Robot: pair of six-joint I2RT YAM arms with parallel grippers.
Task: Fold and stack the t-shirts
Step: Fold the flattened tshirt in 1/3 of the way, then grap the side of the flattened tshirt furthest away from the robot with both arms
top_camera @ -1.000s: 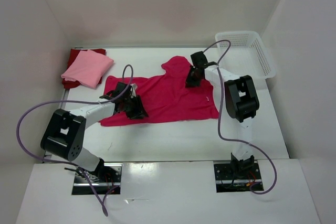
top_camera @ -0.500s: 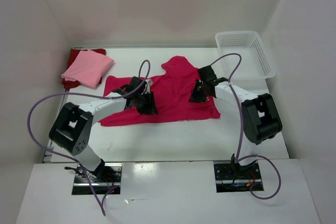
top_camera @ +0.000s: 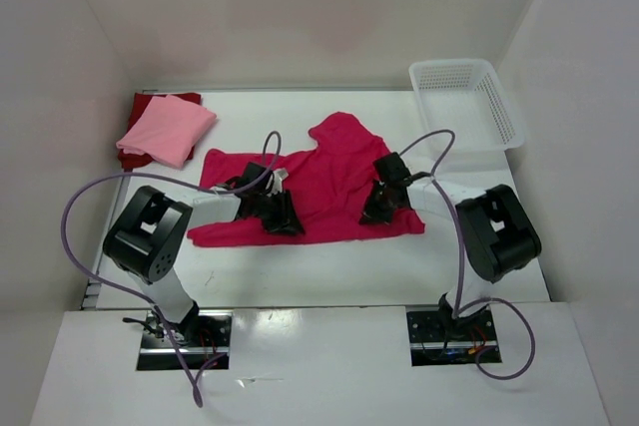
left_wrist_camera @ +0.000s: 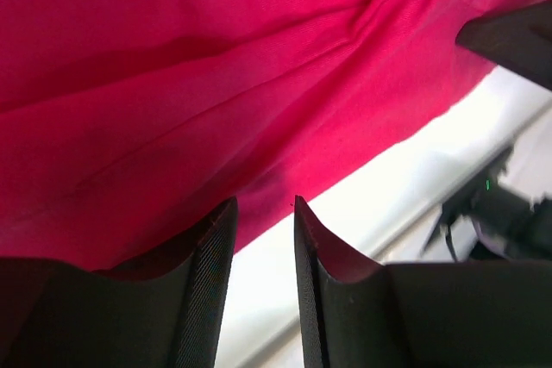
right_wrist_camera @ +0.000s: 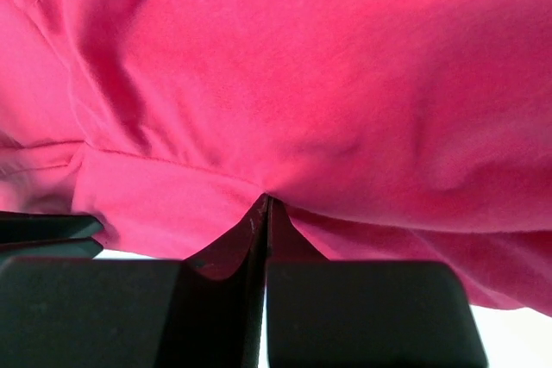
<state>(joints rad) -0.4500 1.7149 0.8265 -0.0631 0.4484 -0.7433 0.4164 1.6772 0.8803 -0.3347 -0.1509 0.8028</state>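
White walls (top_camera: 300,17) box in a white table (top_camera: 329,271). At its far left corner a dark red t-shirt (top_camera: 146,100) lies folded, and a folded light pink t-shirt (top_camera: 168,129) rests on top of it, covering most of it.

Right of that stack, the crimson-magenta t-shirt (top_camera: 324,177) is spread across the middle of the table, one sleeve pointing to the far side.

The left arm (top_camera: 148,236) rises from its base, bends at a raised elbow and runs low to the right. The left claw (top_camera: 284,220) sits at the shirt's near hem. From the left wrist, the left claw (left_wrist_camera: 263,213) stands narrowly parted. The hem of the crimson-magenta t-shirt (left_wrist_camera: 216,66) lies just at the fingertips, bare table shows through the gap, and no cloth is pinched there. A purple cable (top_camera: 75,216) loops out to the left of this arm.

The right claw (top_camera: 379,209) is down on the shirt's right near part. From the right wrist, the right claw (right_wrist_camera: 265,204) has its fingers pressed together, nipping a small pucker of the crimson-magenta t-shirt (right_wrist_camera: 345,84) at the tips. The right arm (top_camera: 497,231) is folded at its elbow near the table's right edge, forearm reaching left.

At the far right corner stands a white lattice basket (top_camera: 451,64), apart from the shirt.
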